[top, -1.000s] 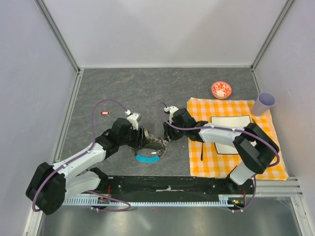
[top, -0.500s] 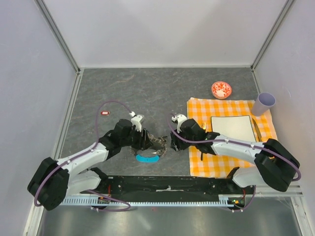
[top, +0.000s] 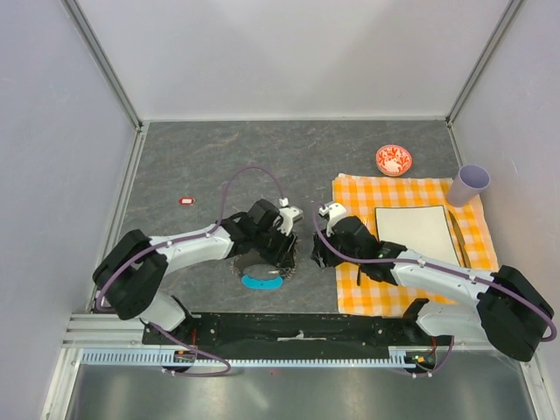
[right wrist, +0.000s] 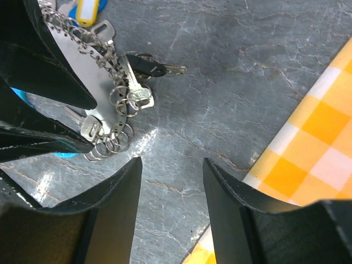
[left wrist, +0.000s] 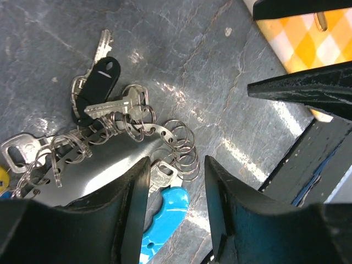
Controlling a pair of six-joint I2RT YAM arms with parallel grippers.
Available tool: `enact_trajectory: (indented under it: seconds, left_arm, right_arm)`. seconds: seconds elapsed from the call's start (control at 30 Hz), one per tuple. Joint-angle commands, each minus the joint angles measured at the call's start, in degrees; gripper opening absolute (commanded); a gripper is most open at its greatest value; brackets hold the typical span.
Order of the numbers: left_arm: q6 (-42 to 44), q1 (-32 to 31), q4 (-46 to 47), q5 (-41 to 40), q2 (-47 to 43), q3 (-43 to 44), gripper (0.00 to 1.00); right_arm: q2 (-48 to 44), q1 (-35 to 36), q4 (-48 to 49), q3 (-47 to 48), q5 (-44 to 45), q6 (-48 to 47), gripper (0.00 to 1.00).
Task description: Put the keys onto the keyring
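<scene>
Left gripper over the keyring (left wrist: pixel 159 135), right one over bare table to its right, at centre of the top view, both jaws apart with nothing between.
Left gripper (left wrist: pixel 175 165) hides the upper right of the ring from above; the rest shows, with the cyan strap (top: pixel 262 280), lower centre. Keys (left wrist: pixel 103 77) bunched at upper left of the left wrist view. Right gripper (right wrist: pixel 171 165) sits just right of the bunch. Cloth (top: pixel 385 192), fork (top: pixel 358 273), bowl (top: pixel 394 160), cup (top: pixel 472 184) on the right.
</scene>
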Motion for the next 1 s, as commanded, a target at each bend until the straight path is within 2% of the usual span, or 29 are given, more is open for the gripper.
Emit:
enact_trajectory:
  seconds: [0.0,0.17,0.5,0.97]
  left_arm:
    - [5.7,-1.1,-6.8,0.5,4.5,5.5,0.49]
    - [7.8,-1.3,-12.6,1.2,8.1,10.1,0.49]
    - [8.5,-3.4,-16.1,4.4,12.9,13.1,0.48]
    - [7.0,-4.2,-16.6,4.3,12.2,13.9,0.25]
  right_arm:
    - [-1.0,0.0,1.5,-1.2,2.3,-0.6,0.56]
    - [-0.7,-0.1,1.5,-1.9,3.0,-1.9,0.56]
    - [-1.7,-0.2,1.4,-3.1,4.5,-2.8,0.56]
    - [-2.6,-0.2,1.5,-3.8,3.9,-2.8,0.56]
